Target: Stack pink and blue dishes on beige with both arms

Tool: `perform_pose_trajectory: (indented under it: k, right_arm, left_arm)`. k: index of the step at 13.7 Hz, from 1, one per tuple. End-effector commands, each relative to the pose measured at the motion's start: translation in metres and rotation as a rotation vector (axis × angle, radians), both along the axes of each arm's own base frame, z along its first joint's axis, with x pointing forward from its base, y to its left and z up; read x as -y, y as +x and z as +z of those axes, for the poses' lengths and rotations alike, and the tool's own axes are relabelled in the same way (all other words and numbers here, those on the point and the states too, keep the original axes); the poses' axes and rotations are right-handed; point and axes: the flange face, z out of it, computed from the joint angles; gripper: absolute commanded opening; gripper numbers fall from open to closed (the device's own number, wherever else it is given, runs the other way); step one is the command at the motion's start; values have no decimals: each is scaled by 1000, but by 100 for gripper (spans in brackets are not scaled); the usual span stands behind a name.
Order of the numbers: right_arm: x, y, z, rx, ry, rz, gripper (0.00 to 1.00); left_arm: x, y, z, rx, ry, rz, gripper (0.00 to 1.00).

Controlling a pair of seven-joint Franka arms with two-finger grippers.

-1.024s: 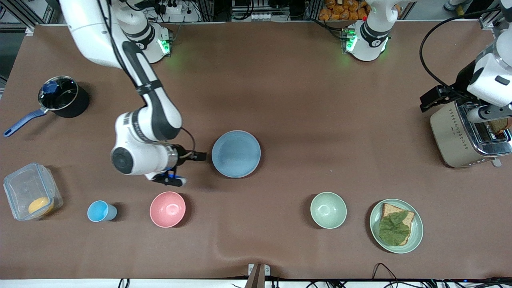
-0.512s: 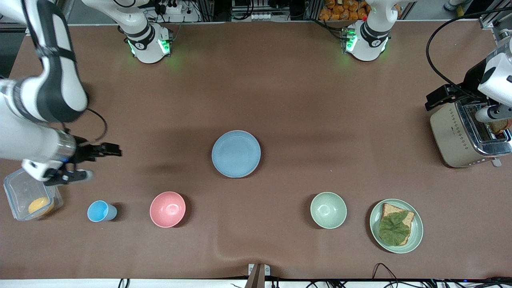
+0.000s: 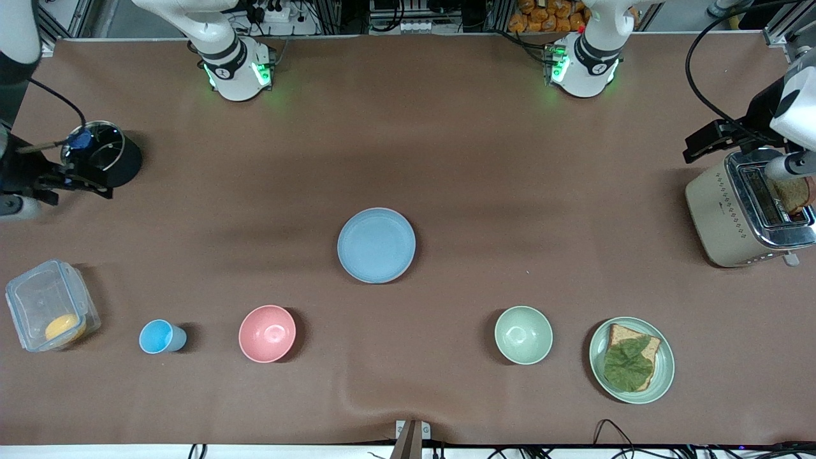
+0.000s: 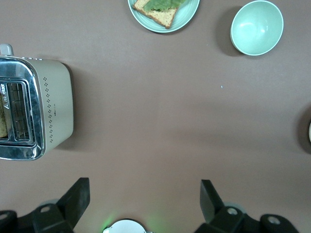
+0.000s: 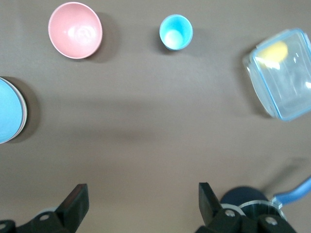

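The light blue plate (image 3: 376, 245) lies flat at the middle of the table and shows at the edge of the right wrist view (image 5: 9, 110). A thin pale rim (image 5: 25, 111) peeks out beneath it there. No pink plate and no whole beige plate can be seen. My right gripper (image 5: 143, 199) is open and empty, up over the black pot at the right arm's end of the table. My left gripper (image 4: 145, 199) is open and empty too, up beside the toaster at the left arm's end.
A black pot (image 3: 105, 153) and a clear box (image 3: 48, 305) holding something yellow stand at the right arm's end. Nearer the camera are a blue cup (image 3: 159, 336), pink bowl (image 3: 267, 333), green bowl (image 3: 523, 335) and green plate (image 3: 663, 376) with toast. A toaster (image 3: 720, 217) stands at the left arm's end.
The right arm has swung away from beside the blue plate to the right arm's end of the table, over the pot. The left hand has drifted slightly above the toaster.
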Motion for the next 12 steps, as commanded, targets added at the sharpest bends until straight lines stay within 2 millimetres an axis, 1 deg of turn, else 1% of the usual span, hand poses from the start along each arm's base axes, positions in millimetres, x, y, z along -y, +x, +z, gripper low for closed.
perform_pose_trajectory:
  k: [1, 3, 5, 10, 12]
  right_arm:
    - [-1, -20, 14, -2, -9, -72, 100]
    - [-1, -21, 15, 3, -6, -74, 100]
    - [5, -22, 12, -5, -6, -87, 100]
    - [7, -19, 5, -8, -6, -84, 100]
    - [4, -19, 2, -13, -6, -79, 100]
  left_arm:
    - [-1, -14, 10, -2, -17, -18, 100]
    - [1, -16, 12, 0, -16, -26, 100]
    - [5, -16, 14, 1, -15, -73, 100]
    - [9, -16, 15, 3, -19, -80, 100]
    - [11, -16, 16, 6, -16, -81, 100]
